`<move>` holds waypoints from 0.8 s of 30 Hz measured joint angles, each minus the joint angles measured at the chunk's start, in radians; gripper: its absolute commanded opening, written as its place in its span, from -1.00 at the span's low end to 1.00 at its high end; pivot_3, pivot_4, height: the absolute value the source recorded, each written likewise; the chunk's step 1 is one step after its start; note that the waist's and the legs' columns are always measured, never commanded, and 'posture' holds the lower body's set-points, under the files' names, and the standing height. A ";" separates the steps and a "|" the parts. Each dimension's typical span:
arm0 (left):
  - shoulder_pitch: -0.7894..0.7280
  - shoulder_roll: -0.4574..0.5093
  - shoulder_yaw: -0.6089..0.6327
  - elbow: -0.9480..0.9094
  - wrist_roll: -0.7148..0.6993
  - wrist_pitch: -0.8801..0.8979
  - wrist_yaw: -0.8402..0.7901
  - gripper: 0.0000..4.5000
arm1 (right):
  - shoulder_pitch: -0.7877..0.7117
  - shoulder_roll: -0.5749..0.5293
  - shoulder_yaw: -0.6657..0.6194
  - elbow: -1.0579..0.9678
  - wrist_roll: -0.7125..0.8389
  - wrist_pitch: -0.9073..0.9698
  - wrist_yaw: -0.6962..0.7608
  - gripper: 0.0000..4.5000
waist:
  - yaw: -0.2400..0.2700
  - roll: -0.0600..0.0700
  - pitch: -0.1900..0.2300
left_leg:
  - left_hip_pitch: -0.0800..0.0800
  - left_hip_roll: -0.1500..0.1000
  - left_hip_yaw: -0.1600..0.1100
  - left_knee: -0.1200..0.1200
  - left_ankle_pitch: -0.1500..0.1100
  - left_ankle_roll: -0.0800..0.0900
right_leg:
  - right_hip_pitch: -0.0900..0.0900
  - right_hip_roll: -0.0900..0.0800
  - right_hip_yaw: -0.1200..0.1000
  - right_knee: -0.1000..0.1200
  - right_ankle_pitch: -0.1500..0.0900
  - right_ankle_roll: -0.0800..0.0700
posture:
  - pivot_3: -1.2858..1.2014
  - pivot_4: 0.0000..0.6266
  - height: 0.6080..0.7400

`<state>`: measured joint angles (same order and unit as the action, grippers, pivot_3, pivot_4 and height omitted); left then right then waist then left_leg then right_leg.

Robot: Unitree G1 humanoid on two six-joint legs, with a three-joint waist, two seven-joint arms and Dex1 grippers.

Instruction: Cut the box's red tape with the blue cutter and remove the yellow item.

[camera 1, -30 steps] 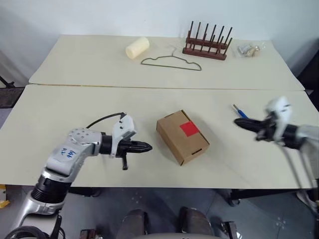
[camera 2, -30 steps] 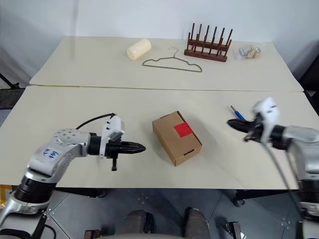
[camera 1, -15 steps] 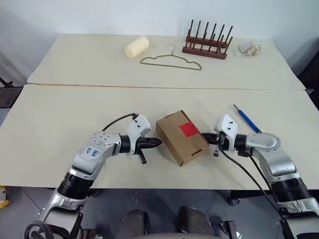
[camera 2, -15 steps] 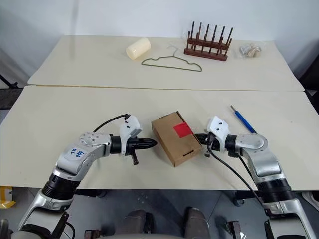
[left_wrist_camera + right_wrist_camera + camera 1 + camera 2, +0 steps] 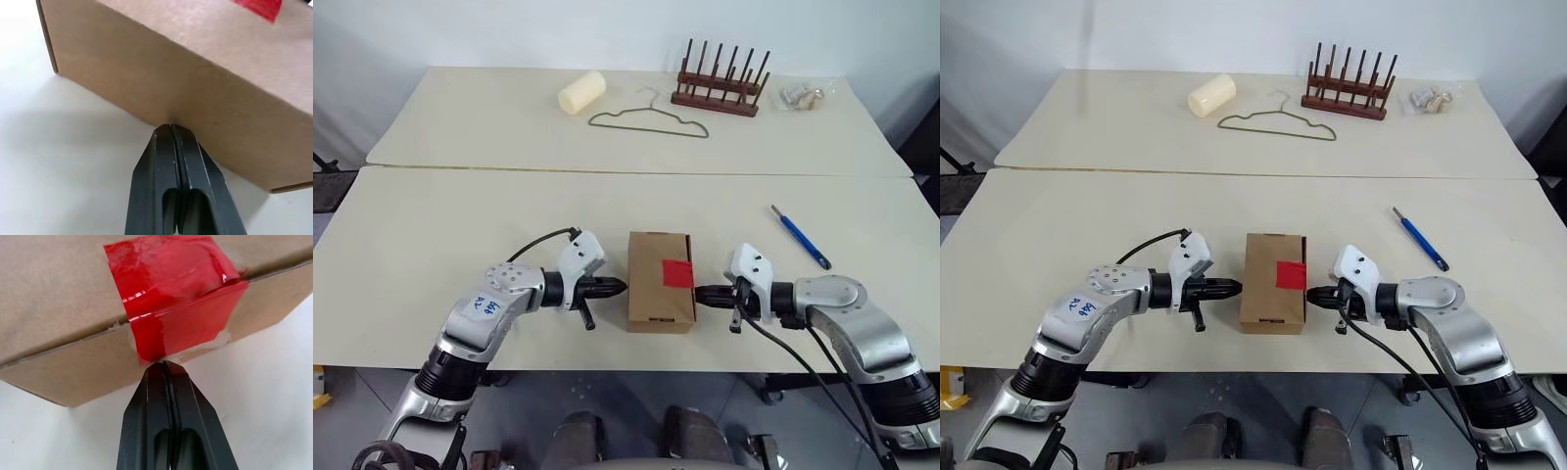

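So the box sits on the desk squeezed between both tools. The left tool is fully closed, holding nothing, tip pressed on the box's left side. The right tool is closed too and empty, tip touching the red tape where it folds over the box's right edge. The blue cutter lies well right of the box, untouched.

Matt brown cardboard box, glossy wrinkled red tape, perhaps plastic
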<state>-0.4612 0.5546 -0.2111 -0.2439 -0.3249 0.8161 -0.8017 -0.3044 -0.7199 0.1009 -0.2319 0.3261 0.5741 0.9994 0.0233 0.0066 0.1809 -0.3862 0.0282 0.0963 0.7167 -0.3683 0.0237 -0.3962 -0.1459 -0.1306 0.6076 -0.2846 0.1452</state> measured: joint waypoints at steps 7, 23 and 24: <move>-0.060 0.196 0.066 0.002 -0.072 -0.105 -0.240 -1.00 | -0.035 -0.132 -0.199 -0.059 0.197 0.351 -0.017 -0.29 | 0.001 0.000 0.000 | -0.001 0.001 0.000 0.000 0.000 0.000 | -0.001 0.000 0.000 0.000 0.000 -0.001 | 0.03 -0.52 1.00; -0.275 -0.083 -0.127 0.237 0.065 -0.301 -0.231 -1.00 | -0.266 0.114 -0.355 -0.125 0.432 1.035 -0.416 0.95 | 0.002 0.000 0.000 | -0.002 -0.001 0.001 -0.001 0.000 0.000 | -0.002 0.000 0.000 0.001 0.000 -0.001 | 0.03 -0.52 1.00; -0.276 -0.091 -0.130 0.241 0.077 -0.307 -0.224 -1.00 | -0.261 0.122 -0.355 -0.127 0.432 1.035 -0.432 0.95 | 0.001 0.000 0.000 | -0.002 -0.001 0.001 -0.001 0.000 0.000 | -0.002 0.000 0.000 0.001 0.000 -0.001 | 0.03 -0.52 1.00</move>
<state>-0.7376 0.4639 -0.3409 -0.0030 -0.2477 0.5093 -1.0253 -0.5659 -0.5975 -0.2541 -0.3589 0.7583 1.6091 0.5674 0.0238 0.0065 0.1809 -0.3880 0.0276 0.0972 0.7161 -0.3685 0.0235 -0.3987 -0.1457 -0.1304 0.6090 -0.2848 0.1447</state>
